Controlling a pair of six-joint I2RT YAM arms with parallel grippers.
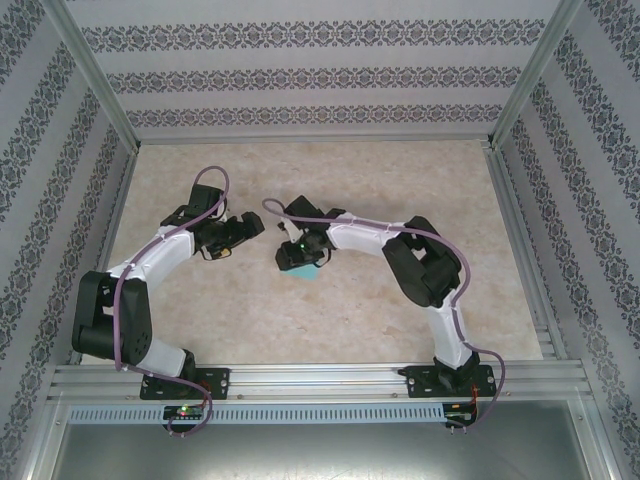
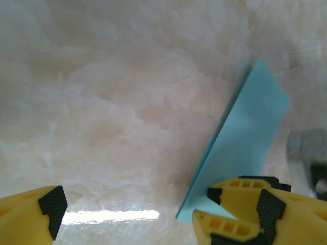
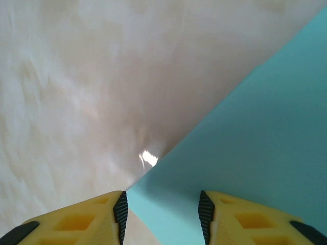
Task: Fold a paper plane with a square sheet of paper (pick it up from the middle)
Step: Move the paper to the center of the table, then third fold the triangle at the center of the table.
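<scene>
Narrow, smooth-creased turquoise paper (image 2: 248, 138) strip on glossy marble-patterned tabletop (image 2: 112, 102)

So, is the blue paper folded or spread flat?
Folded, it seems: the paper is a narrow strip with a doubled long edge, not a square.

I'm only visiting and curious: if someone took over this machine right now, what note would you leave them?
Left gripper: open and empty, well above the table, beside the paper.
Right gripper: open, directly over the paper, not clamping it.
Paper: mid-table between the arms, mostly under the right gripper.
Done: it looks narrower than a square, so probably some folding; how much is unclear.
Left: no finished plane yet, so the remaining folds.
</scene>
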